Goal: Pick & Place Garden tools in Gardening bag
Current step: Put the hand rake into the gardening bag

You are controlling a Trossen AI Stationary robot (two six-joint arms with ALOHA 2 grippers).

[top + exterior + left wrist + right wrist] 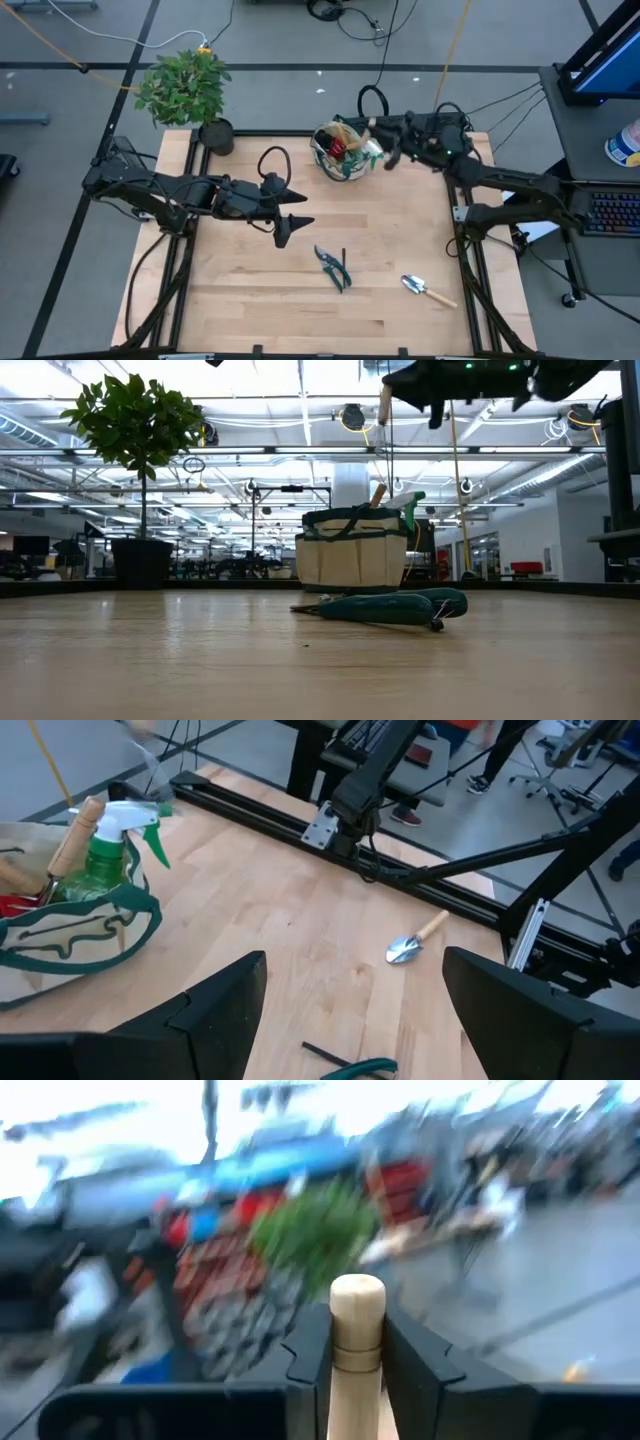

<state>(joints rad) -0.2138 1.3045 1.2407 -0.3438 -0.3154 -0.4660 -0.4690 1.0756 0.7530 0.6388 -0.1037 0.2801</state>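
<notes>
The beige gardening bag (340,150) with green trim stands at the table's far middle. A green spray bottle (110,850), a wooden handle and something red stick out of it. My right gripper (385,135) hovers high beside the bag's right side, shut on a wooden-handled tool (357,1330). The tool's metal head shows as a blur below the handle. Green-handled pruning shears (333,268) and a small trowel (428,290) lie flat on the table's near half. My left gripper (290,222) hangs open above the table's middle left, with nothing between its fingers. My right gripper pinches the tool's wooden handle (357,1370) between its two fingers, a little below the handle's rounded free end (357,1295), which sticks out past them. In the low view the handle (384,405) hangs high above the bag (352,550), clear of it.
A leafy plant in a black pot (215,135) stands at the table's far left corner. Black frame rails run along the table's left, right and far edges. Bare wood lies between the shears and the table's left side.
</notes>
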